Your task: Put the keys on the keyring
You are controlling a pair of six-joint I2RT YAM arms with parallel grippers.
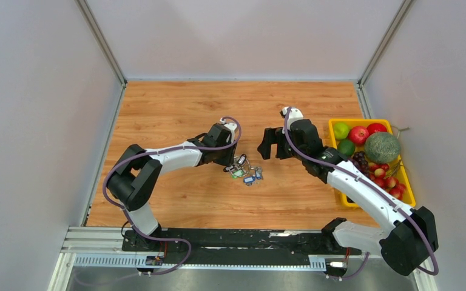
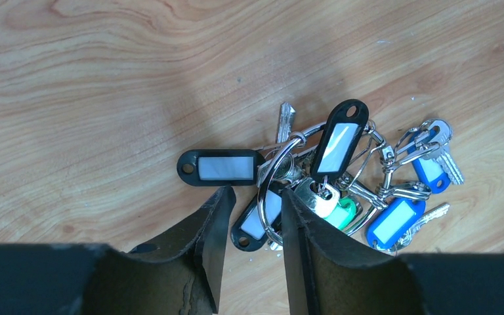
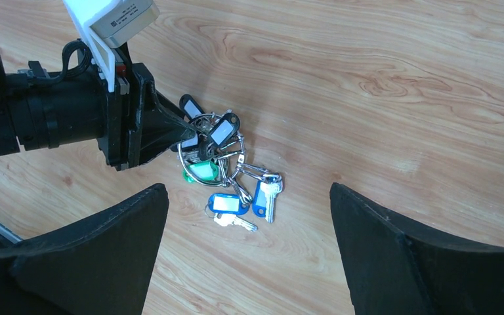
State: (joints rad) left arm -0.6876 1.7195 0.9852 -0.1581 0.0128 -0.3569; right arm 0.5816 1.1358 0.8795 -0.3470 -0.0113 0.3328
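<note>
Two tools are showing over your desk (image 1: 176, 109), and only one of them is down at the pile. Your left tool (image 2: 256, 197) is sitting low over the keys (image 2: 341, 184), its two fingers (image 2: 213, 223) standing close together with a narrow gap between them. Inside that gap you are seeing one arc of the keyring (image 2: 260, 187) and the end of a black tag (image 2: 254, 223) with a white label. Whether the fingers are pinching the wire or only straddling it, you cannot tell from these views. The keys are lying in one tangled bunch near the middle of the desk, right at the left tool's tips and near the right tool. In the left wrist view a second black tag (image 2: 220, 166) is lying flat at the left of the bunch and a third (image 2: 338, 138) is leaning across the keyring. A green tag (image 2: 340, 211) is peeking out beneath that one, and two blue tags (image 2: 397, 220) are trailing off to the right on smaller rings. Your right tool (image 1: 267, 145) is hovering above the desk with its jaws spread wide, gripping nothing and staying clear of the keys, which are showing between its fingers in its own wrist view. Over by the desk's right edge a yellow tray (image 1: 331, 130) is holding fruit (image 1: 381, 147)
</note>
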